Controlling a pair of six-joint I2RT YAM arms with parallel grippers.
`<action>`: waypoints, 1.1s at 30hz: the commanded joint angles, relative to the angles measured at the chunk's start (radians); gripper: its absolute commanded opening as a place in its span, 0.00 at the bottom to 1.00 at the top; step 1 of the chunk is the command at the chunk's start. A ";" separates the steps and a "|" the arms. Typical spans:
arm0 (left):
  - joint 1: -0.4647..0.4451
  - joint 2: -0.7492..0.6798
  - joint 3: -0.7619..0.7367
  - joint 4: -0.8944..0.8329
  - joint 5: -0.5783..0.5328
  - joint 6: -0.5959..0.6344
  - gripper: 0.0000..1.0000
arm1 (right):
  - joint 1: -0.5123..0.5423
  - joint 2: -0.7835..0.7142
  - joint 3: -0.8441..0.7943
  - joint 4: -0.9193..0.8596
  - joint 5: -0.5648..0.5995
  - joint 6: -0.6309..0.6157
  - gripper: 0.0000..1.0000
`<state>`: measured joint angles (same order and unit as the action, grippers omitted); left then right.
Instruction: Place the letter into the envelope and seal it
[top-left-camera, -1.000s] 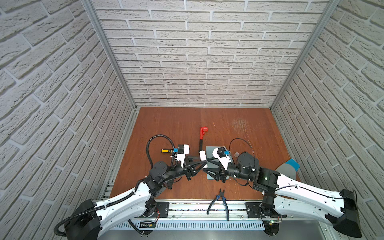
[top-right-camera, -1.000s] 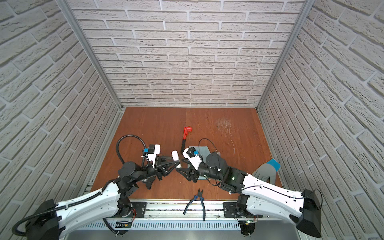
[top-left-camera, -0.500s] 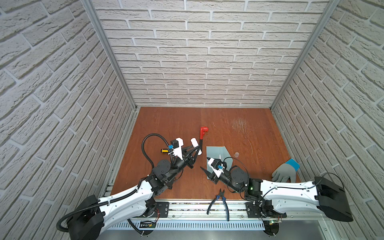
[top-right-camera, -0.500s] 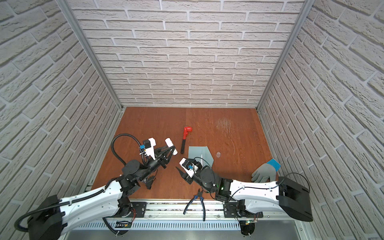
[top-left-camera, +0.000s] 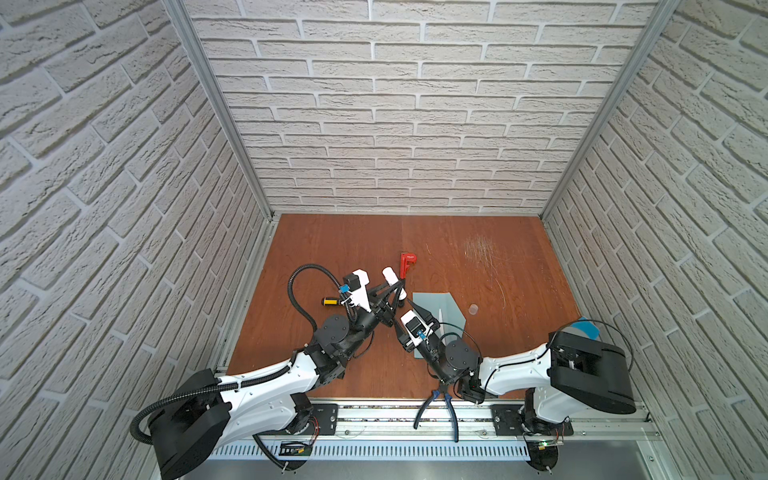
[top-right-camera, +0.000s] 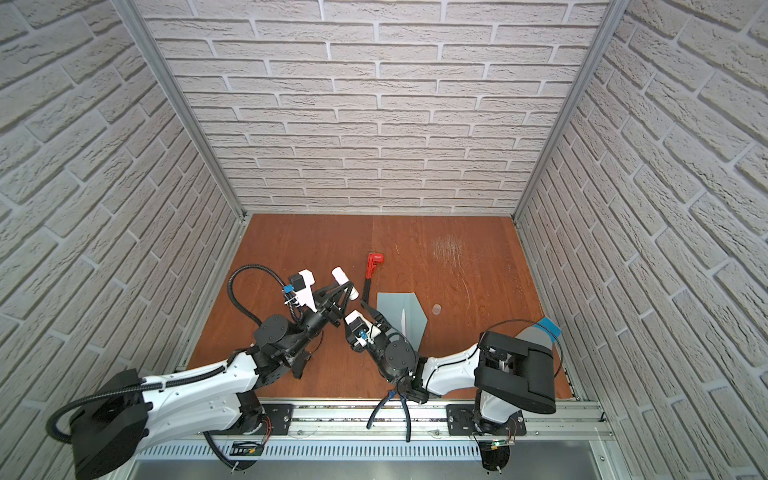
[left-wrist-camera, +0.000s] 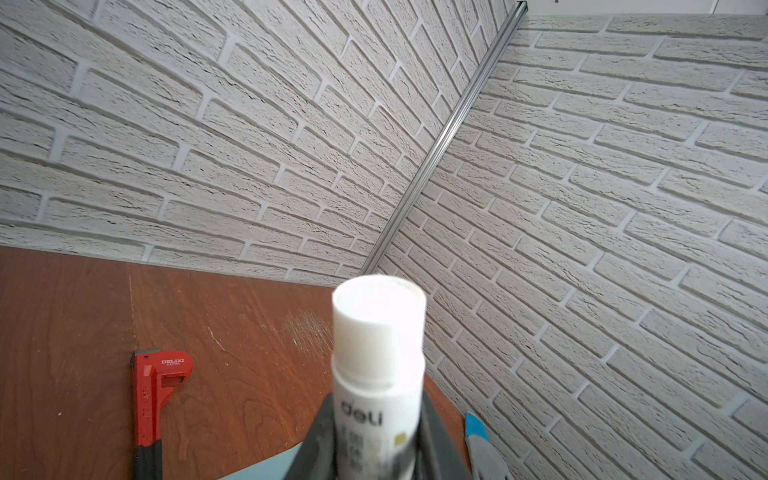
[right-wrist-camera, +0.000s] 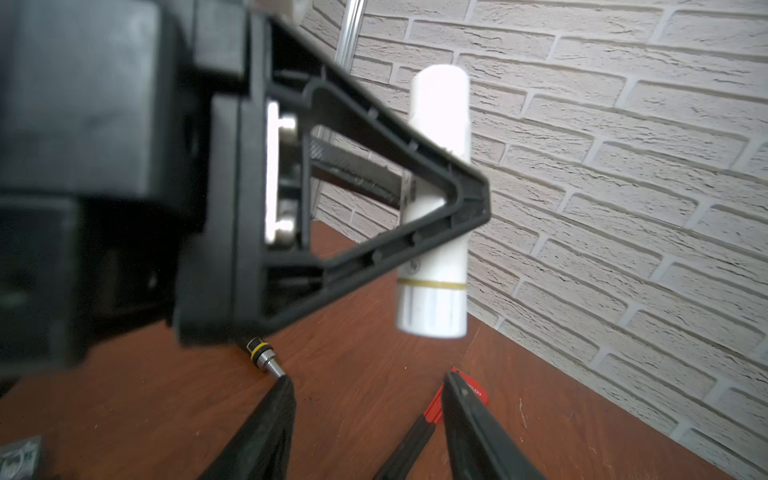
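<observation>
Left gripper (top-left-camera: 398, 289) pinches glue stick (left-wrist-camera: 378, 357), raised just beside envelope (top-left-camera: 446, 309). Right gripper (right-wrist-camera: 368, 380) low beside envelope, jaws spread, empty.

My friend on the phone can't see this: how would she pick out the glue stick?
Find the brown wooden table between the brick walls. Near its middle the left gripper clamps the glue stick, lifted off the wood beside a red wrench. It is the only white cylinder, and nothing else is held.
</observation>
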<state>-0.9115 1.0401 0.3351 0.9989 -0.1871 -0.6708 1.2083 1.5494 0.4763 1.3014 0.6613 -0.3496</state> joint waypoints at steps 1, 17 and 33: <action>-0.007 -0.002 0.020 0.091 -0.017 -0.005 0.00 | 0.005 0.001 0.032 0.107 0.057 -0.035 0.55; -0.006 0.016 0.030 0.098 0.011 -0.022 0.00 | -0.003 0.032 0.058 0.102 0.081 -0.059 0.40; -0.012 0.032 0.034 0.103 0.035 -0.037 0.00 | -0.036 0.031 0.070 0.059 0.082 -0.048 0.32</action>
<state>-0.9169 1.0698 0.3378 1.0172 -0.1699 -0.7036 1.1793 1.5845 0.5240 1.3464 0.7429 -0.4007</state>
